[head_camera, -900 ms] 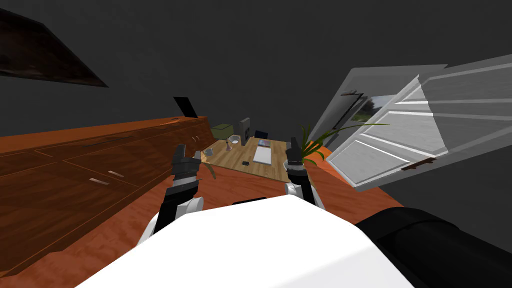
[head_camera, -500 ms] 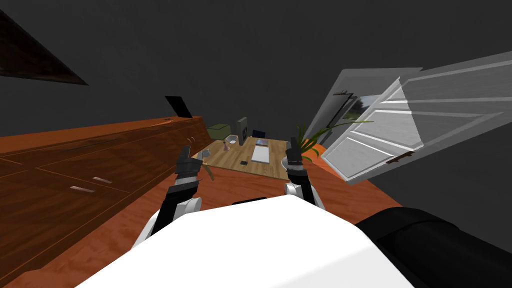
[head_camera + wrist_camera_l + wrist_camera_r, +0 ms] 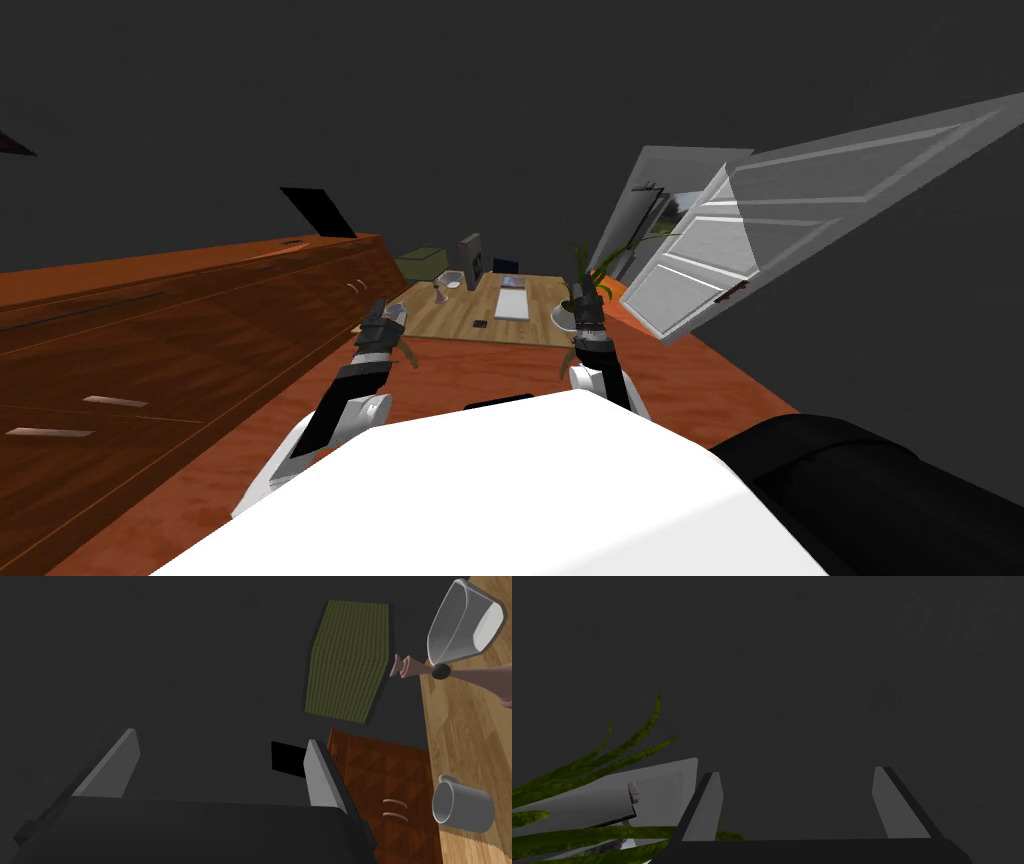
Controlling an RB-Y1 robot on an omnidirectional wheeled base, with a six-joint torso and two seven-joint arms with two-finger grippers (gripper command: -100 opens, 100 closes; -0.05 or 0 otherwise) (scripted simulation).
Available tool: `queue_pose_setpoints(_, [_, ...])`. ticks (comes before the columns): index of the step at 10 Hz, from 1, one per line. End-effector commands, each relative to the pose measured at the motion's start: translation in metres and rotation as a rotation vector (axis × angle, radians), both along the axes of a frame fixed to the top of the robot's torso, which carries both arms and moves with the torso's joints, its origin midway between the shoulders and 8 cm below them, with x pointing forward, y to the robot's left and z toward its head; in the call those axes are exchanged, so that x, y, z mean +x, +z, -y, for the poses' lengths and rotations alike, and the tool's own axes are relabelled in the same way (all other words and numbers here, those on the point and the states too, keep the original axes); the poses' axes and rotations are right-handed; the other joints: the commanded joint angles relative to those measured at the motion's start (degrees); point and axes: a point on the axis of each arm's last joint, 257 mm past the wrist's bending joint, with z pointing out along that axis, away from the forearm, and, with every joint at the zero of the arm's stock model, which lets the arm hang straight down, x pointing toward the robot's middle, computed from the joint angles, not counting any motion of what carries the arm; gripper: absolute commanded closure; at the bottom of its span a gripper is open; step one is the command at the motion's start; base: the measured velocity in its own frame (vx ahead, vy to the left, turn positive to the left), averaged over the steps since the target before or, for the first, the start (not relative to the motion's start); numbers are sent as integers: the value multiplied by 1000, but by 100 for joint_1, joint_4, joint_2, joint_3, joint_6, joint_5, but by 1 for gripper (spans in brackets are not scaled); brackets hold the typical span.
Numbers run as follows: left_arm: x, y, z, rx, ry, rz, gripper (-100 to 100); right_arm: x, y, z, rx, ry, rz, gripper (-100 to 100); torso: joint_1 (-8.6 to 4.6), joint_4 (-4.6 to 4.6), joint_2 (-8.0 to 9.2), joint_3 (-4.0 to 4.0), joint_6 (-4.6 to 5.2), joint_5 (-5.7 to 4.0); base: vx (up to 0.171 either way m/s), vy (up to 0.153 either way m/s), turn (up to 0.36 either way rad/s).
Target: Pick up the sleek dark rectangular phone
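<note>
Phone [image 3: 479, 324] lies on the table [image 3: 535, 328] well ahead, between left gripper [image 3: 391, 313] and right gripper [image 3: 586, 313], both spread open.

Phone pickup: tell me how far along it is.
Done: nothing yet. The phone lies flat on the wooden table, untouched. In hand: the left gripper and right gripper are both open and empty, held up well short of the phone. Left: get closer, lower one gripper over the phone, close on it and lift.
</note>
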Motion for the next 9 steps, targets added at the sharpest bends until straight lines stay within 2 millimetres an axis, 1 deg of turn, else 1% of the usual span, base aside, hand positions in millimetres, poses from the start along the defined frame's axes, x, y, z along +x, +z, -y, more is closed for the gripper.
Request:
queue_pose_setpoints(1, [9, -27, -11, -19, 1, -81, -100, 0, 0, 0, 0, 0, 0, 0, 0, 0, 0, 0, 0, 0, -77, 33, -275])
queue_pose_setpoints(3, [23, -52, -31, -42, 5, -169, -100, 0, 0, 0, 0, 0, 0, 0, -2, -1, -3, -1, -1, -1, -69, 20, -341])
queue_pose_setpoints(4, [23, -62, -35, -52, 12, -187, -100, 0, 0, 0, 0, 0, 0, 0, -3, 0, -3, -1, -1, -1, -55, 20, -95])
queue_pose_setpoints(5, [29, -81, -49, -71, 21, -243, -100, 0, 0, 0, 0, 0, 0, 0, -3, -2, -8, -4, -7, 0, -39, 15, -161])
queue_pose_setpoints(6, [29, -81, -49, -71, 22, -244, -100, 0, 0, 0, 0, 0, 0, 0, -5, -3, -13, -7, -4, -1, -26, 11, -131])
queue_pose_setpoints(7, [34, -97, -62, -91, 31, -297, -100, 0, 0, 0, 0, 0, 0, 0, -6, -4, -18, -10, -6, -2, -28, 6, -263])
queue_pose_setpoints(8, [34, -101, -64, -92, 34, -304, -100, 0, 0, 0, 0, 0, 0, 0, -6, -4, -20, -11, -2, -2, -27, 9, -128])
queue_pose_setpoints(9, [39, -115, -76, -112, 43, -355, -100, 0, 0, 0, 0, 0, 0, 0, -7, -4, -21, -11, -7, -2, -36, 3, -267])
